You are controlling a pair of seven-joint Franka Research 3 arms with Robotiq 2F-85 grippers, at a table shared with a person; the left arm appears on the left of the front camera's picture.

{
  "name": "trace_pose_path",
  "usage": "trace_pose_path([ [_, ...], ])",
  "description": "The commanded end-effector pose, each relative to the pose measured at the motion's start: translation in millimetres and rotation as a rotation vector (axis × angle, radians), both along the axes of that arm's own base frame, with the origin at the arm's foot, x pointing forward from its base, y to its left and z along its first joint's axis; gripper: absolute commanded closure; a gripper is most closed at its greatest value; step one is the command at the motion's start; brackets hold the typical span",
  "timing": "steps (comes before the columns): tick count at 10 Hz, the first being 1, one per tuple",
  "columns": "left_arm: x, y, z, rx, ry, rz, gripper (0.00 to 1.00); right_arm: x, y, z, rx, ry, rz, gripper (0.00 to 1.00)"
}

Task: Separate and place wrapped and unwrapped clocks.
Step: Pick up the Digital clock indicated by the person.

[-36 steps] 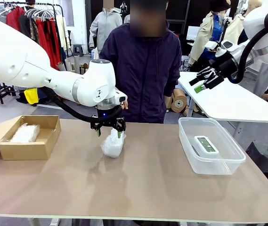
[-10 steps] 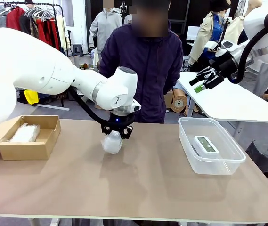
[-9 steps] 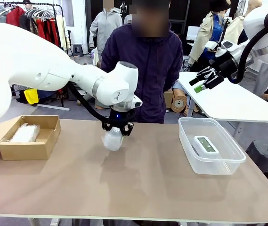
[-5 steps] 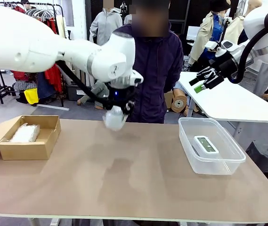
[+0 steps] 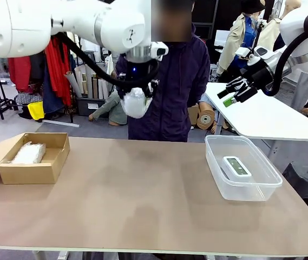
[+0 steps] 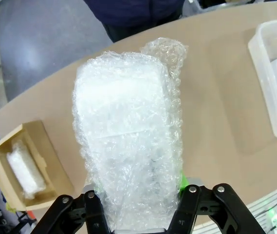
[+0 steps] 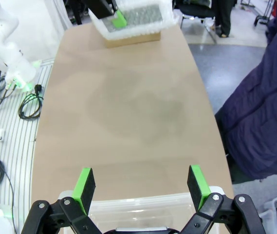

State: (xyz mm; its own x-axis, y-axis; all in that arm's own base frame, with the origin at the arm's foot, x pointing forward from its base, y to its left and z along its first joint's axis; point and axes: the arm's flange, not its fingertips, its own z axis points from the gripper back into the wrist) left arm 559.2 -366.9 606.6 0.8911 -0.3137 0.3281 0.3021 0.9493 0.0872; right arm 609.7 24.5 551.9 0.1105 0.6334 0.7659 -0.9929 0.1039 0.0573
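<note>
Front view first: my left gripper (image 5: 136, 96) hangs high above the table (image 5: 143, 216), in front of the person (image 5: 167, 81) at the far side, its jaws clamped on 1 bubble-wrapped clock (image 5: 136, 103). The cardboard box (image 5: 32, 172) sits at the table's left end with 1 wrapped bundle (image 5: 28, 153) already inside. The clear plastic tub (image 5: 243, 187) at the right end holds the bare digital clock (image 5: 236, 166). My right gripper (image 5: 230, 95) waits well off to the right, above the neighbouring white table.

I judge the step in hand to be carrying this wrapped clock over to the box. To do it well I would swing left at this height, come down only once centred over the box's free half, beside the bundle there, and let go low so the wrap settles flat.

Left wrist view: the wrapped clock (image 6: 128, 141) stands upright between my fingers, gripped at its lower end only, so I would move smoothly to keep it from slipping or tilting. Below, the box (image 6: 55, 175) with its bundle (image 6: 25, 168) shows at lower left, the tub (image 6: 269, 97) at right.

Right wrist view: my right gripper (image 7: 142, 187) stands wide and empty above the tub's rim (image 7: 148, 202). The table between the containers carries nothing in the way; the box's raised flap and the person's nearness are what I would watch.
</note>
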Motion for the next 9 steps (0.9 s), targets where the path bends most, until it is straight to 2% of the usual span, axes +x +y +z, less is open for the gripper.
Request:
trace_pose_path([
  [1,-2,-5,20,0.008,-0.019,-0.017,1.0,-2,1,2,-0.001,-0.004,0.004,0.0],
  [3,-9,-1,35,-0.011,-0.047,-0.027,1.0,-2,1,2,-0.001,-0.004,0.004,0.0],
  [9,-8,-5,28,-0.02,-0.034,-0.01,1.0,-2,1,2,-0.001,-0.004,0.004,0.0],
])
